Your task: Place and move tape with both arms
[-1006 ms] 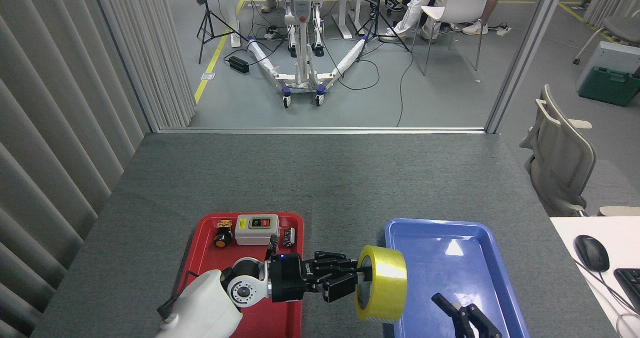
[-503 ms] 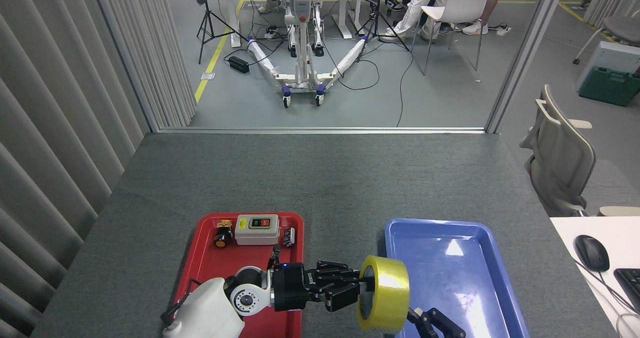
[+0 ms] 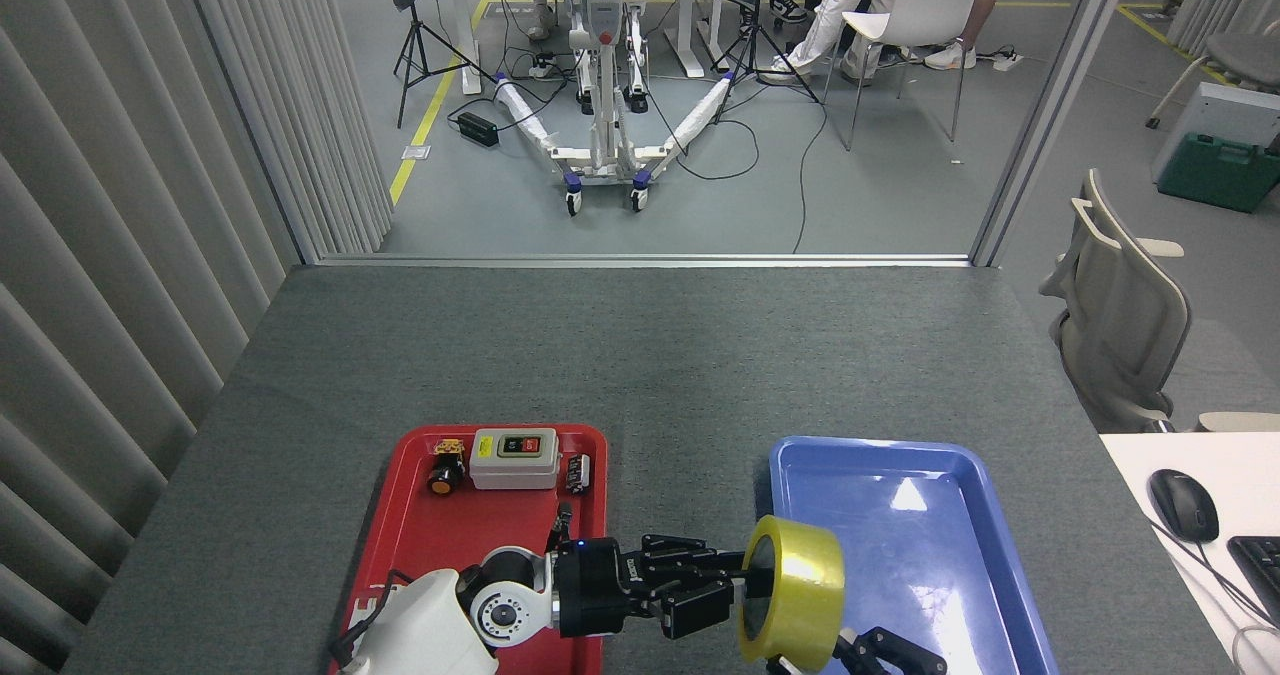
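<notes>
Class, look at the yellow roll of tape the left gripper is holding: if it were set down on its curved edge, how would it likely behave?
The tape is ring-shaped, so on its edge it would probably roll; flat on a face it should sit steady. Its wide, thick winding suggests it is stiff, unlikely to deform. The left gripper has fingers in the core, probably because the glossy outer surface may be slippery.

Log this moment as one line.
left gripper: holding tape | right gripper: beside tape, state unclear | tape over blue tray edge

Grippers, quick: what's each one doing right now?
Left gripper: opening in the tape, fingers through its core, held up on edge.
Right gripper: just below the tape; open or shut cannot be told.
</notes>
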